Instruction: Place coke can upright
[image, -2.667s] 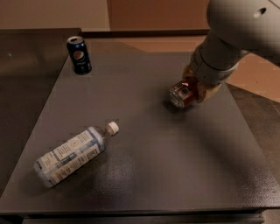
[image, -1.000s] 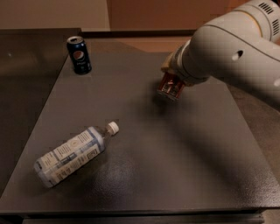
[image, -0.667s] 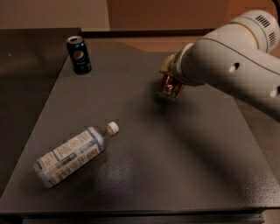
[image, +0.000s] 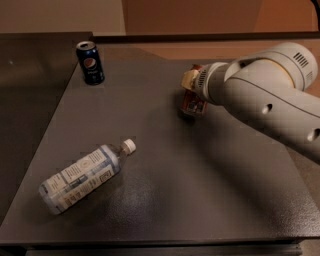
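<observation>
On your dark grey table (image: 165, 205), a dark blue Pepsi can (image: 90, 62) stands upright at the far left corner, well apart from the gripper (image: 194, 97) at the far right. Near left, a clear water bottle (image: 82, 176) lies on its side, its white cap (image: 129, 145) pointing far and right.

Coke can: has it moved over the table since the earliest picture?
Yes. The coke can, held in the gripper, has shifted left, a little nearer to the Pepsi can.
</observation>
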